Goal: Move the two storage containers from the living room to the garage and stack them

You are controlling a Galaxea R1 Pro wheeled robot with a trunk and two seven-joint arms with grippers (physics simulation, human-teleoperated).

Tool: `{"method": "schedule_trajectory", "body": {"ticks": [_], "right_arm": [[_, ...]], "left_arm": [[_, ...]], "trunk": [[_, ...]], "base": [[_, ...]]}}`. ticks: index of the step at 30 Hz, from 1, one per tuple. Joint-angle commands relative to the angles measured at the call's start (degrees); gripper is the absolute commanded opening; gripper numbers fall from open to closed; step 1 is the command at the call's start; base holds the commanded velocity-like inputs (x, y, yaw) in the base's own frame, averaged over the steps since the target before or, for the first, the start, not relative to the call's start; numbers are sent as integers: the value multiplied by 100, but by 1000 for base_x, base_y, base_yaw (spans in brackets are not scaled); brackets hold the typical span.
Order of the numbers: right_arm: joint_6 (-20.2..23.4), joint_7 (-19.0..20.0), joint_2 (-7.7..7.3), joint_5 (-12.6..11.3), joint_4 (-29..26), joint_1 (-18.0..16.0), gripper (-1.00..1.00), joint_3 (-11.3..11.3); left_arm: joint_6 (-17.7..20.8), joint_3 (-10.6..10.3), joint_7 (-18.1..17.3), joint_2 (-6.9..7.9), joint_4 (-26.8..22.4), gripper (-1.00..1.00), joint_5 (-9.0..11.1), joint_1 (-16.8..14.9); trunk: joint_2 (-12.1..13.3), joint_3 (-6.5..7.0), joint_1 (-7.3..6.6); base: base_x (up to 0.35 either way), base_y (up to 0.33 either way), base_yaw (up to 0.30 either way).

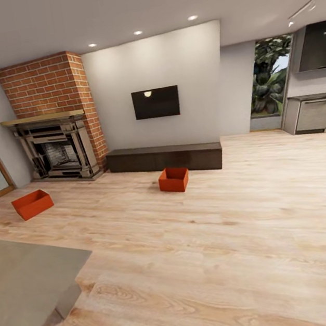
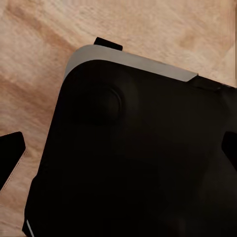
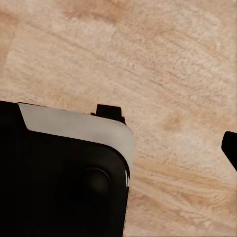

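From my head camera I looked across the living room's light wood plank floor [image 1: 207, 240]. One storage container [image 1: 174, 179] sat at about 12 o'clock, just in front of the dark low cabinet [image 1: 165, 158] under the black wall TV [image 1: 156, 103]. The other storage container [image 1: 32, 204] lay at roughly 10 o'clock — well apart from the first, near the brick fireplace [image 1: 59, 148]. Both stood upright, open tops up. A grey low table [image 1: 29, 281] filled my 8 o'clock corner. Each wrist camera looked down on the robot's black base [image 2: 143, 158] over the planks — I could not tell how far either gripper was open, or whether it held anything.
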Motion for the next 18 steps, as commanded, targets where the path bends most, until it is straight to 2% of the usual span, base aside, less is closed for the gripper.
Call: {"method": "schedule_trajectory", "body": {"ticks": [1, 18], "right_arm": [[-28, -2, 3, -43, 16, -5, 100, 46], [-25, -2, 3, -34, 16, -5, 100, 39]], "left_arm": [[-10, 38, 1, -5, -1, 100, 6, -1], [1, 36, 1, -24, 10, 100, 6, -1]], "trunk": [[-2, -5, 3], [-2, -5, 3]], "base": [[325, 145, 0], [325, 127, 0]]}}
